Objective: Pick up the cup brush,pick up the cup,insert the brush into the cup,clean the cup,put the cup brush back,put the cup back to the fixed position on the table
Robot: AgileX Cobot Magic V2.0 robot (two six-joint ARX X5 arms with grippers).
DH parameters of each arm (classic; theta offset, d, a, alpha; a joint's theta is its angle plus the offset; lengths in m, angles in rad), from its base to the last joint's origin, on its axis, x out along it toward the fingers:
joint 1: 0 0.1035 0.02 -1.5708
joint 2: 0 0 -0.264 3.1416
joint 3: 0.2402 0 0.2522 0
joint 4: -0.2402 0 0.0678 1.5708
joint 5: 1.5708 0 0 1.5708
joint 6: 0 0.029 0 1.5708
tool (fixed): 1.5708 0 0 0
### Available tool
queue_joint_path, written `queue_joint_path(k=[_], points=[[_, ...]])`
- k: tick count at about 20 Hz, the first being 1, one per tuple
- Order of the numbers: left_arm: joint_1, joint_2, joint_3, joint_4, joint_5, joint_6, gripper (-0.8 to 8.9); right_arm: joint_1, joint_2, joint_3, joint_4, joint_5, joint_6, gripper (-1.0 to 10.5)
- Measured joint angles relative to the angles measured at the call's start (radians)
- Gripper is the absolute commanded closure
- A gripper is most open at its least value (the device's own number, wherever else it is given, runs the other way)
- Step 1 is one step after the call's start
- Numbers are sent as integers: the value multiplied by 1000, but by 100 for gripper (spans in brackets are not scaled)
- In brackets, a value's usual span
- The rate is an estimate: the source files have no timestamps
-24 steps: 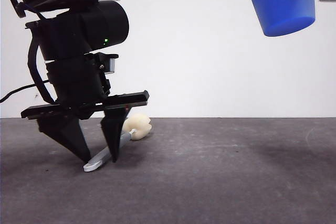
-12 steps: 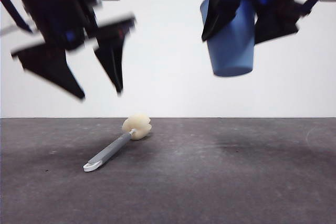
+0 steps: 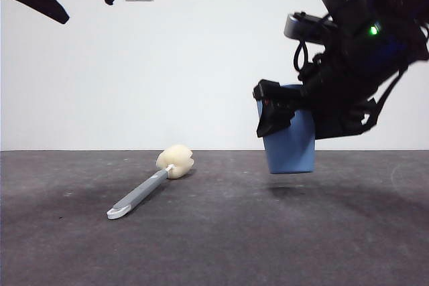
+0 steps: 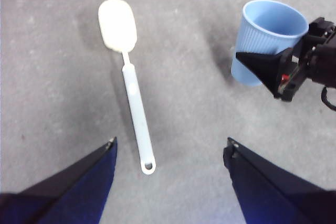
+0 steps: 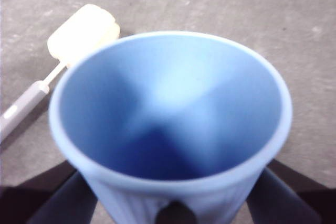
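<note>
Releasing early could tip the cup [image 3: 289, 144], clamped in the right gripper [image 3: 295, 115] just above the table [image 3: 221, 246]; left gripper [image 4: 170, 150] jaws apart above the cup brush [image 4: 128, 72].

The light blue ribbed plastic tumbler [image 5: 173, 124] looks smooth and softly sheened, the slim grey plastic-handled brush [image 4: 134, 95] carries a porous matt cream sponge head, and the dark grey table [image 3: 268, 232] is matt and scuffed.
</note>
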Motion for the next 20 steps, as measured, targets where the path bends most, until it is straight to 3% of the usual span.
queue_joint_path(k=[7, 13, 15, 20], points=[[0, 0, 0, -6, 0, 0, 467, -45, 71, -27, 151, -40, -75, 963], [0, 0, 0, -12, 0, 15, 467, -51, 157, -27, 222, -53, -87, 962], [0, 0, 0, -18, 0, 17, 467, -48, 158, -27, 223, -52, -90, 901], [0, 0, 0, -18, 0, 22, 468, -45, 154, -16, 174, -50, -94, 592]])
